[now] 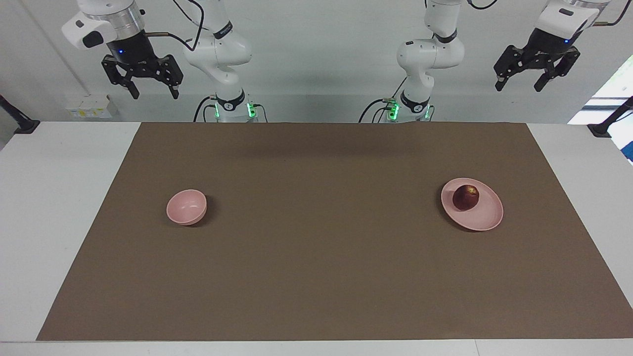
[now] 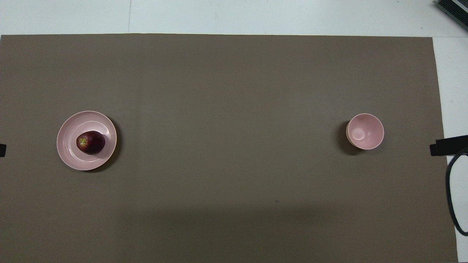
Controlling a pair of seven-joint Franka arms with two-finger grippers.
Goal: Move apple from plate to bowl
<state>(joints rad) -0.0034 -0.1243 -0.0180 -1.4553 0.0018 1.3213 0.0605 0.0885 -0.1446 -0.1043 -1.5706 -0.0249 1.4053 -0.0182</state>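
Two grippers parked high, both wide and empty: left gripper (image 1: 536,81) over the left arm's end of the table, right gripper (image 1: 143,84) over the right arm's end. I see the apple (image 1: 465,197) on the plate (image 1: 489,220), toward the left arm's end, so left arm is nearer by my read. Bowl (image 1: 186,207) sits well apart toward the right arm's end. Apple looks roundish, no clear long axis. Nothing started yet.
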